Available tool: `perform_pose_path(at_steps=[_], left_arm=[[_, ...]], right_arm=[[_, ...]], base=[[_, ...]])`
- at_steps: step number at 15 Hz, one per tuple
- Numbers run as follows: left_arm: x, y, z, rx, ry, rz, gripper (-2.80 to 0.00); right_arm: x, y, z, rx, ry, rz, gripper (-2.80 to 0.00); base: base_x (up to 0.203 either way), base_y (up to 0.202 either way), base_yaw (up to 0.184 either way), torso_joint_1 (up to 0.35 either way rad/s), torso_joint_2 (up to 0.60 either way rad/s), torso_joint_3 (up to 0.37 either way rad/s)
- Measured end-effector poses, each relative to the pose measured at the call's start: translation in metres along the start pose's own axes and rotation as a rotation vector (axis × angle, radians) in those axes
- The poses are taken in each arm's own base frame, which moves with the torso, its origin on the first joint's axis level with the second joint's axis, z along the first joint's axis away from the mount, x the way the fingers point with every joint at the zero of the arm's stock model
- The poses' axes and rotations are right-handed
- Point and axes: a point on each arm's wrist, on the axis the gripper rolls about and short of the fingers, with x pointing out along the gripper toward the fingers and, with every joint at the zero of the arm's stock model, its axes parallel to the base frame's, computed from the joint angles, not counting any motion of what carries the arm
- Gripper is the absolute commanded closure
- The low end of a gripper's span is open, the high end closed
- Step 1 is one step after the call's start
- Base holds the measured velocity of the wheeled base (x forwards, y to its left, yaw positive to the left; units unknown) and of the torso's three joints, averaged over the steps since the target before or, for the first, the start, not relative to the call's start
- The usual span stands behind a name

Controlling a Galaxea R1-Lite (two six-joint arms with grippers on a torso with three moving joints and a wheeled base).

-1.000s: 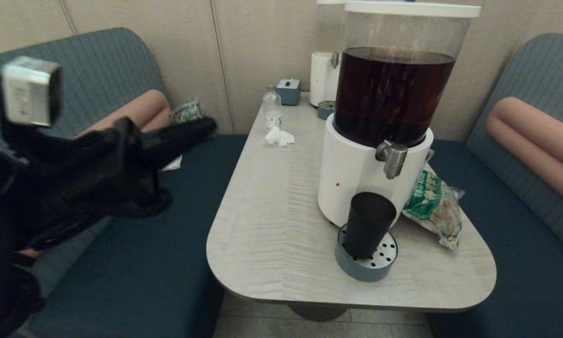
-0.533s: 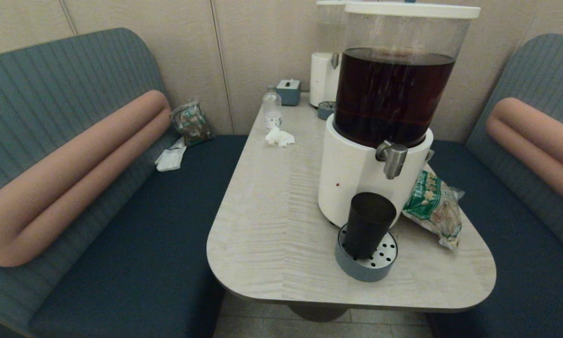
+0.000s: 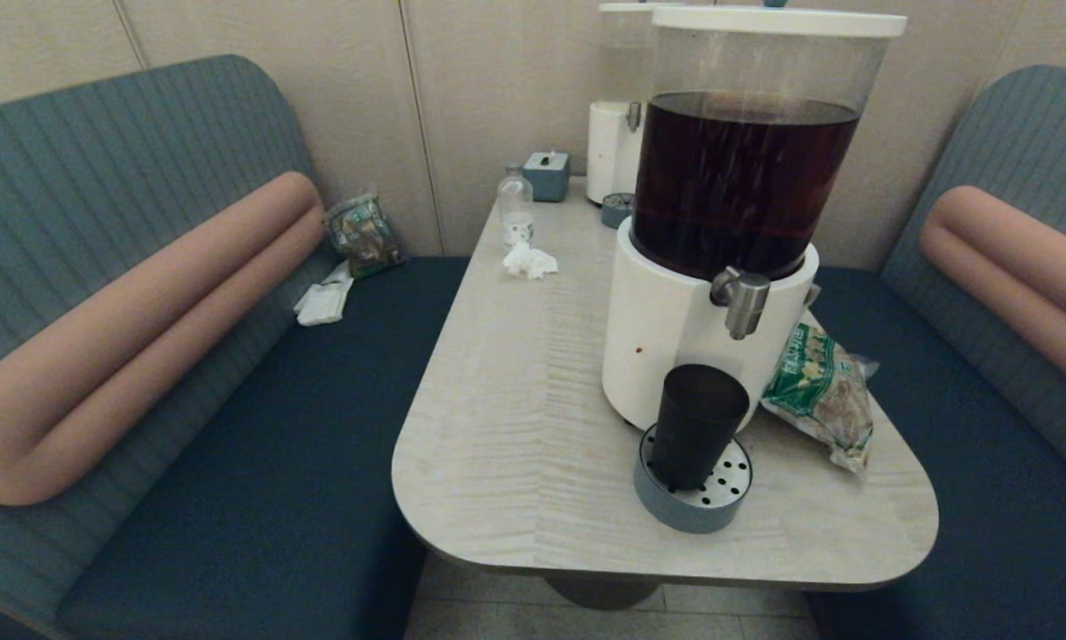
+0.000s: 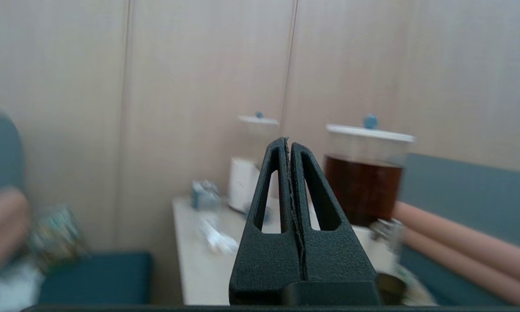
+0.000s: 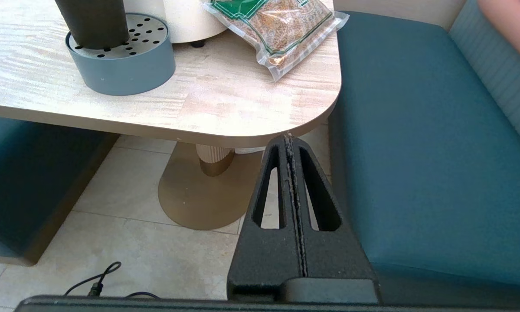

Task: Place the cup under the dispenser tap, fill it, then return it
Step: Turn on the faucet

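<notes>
The dark smoky cup (image 3: 698,425) stands upright on the round grey-blue drip tray (image 3: 728,498), a little in front of and below the brushed-silver dispenser tap (image 3: 744,302) of the big white-based dispenser (image 3: 666,329) with a dark brown tank. In the right wrist view the cup (image 5: 93,21) and the drip tray (image 5: 125,65) show at the table's near edge. My left gripper (image 4: 288,143) is shut and empty, held off the table's left side, facing the dispensers. My right gripper (image 5: 289,138) is shut and empty, low beside the table's front right corner. Neither arm shows in the head view.
A green snack bag (image 3: 821,391) lies right of the dispenser. A second white dispenser (image 3: 611,142), a small clear bottle (image 3: 515,206), a crumpled tissue (image 3: 529,260) and a grey box (image 3: 547,172) are at the table's far end. Benches flank the table (image 3: 515,427).
One second ago my left arm filled the left of the head view; it has since drawn back out of that view. The cup and dispenser have not moved.
</notes>
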Motion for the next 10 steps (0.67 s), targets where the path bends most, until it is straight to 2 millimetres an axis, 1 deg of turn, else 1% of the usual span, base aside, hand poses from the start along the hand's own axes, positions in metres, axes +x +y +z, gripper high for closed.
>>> perform_pose_path(at_steps=[2, 5, 7, 8, 9, 10], left_arm=[[-0.02, -0.002, -0.009, -0.029, 0.059, 0.008, 0.0], [-0.045, 0.006, -0.045, 0.033, 0.216, 0.054, 0.0], [-0.067, 0.013, -0.081, 0.092, 0.343, 0.097, 0.0], [-0.078, 0.016, -0.096, 0.132, 0.422, 0.115, 0.0], [-0.087, 0.018, -0.107, 0.179, 0.499, 0.136, 0.0], [-0.092, 0.019, -0.113, 0.207, 0.553, 0.168, 0.0]], right_arm=[[0.0, 0.0, 0.0, 0.0, -0.001, 0.0, 0.0], [0.0, 0.0, 0.0, 0.002, -0.001, -0.001, 0.0], [0.0, 0.0, 0.0, 0.0, -0.001, -0.004, 0.0], [0.0, 0.0, 0.0, -0.004, 0.0, -0.004, 0.0], [0.0, 0.0, 0.0, -0.007, 0.001, -0.004, 0.0], [0.0, 0.0, 0.0, -0.008, 0.001, -0.004, 0.0]], base=[[0.0, 0.0, 0.0, 0.0, 0.0, 0.0], [0.0, 0.0, 0.0, 0.0, 0.0, 0.0], [0.0, 0.0, 0.0, 0.0, 0.0, 0.0], [0.0, 0.0, 0.0, 0.0, 0.0, 0.0], [0.0, 0.0, 0.0, 0.0, 0.0, 0.0], [0.0, 0.0, 0.0, 0.0, 0.0, 0.0]])
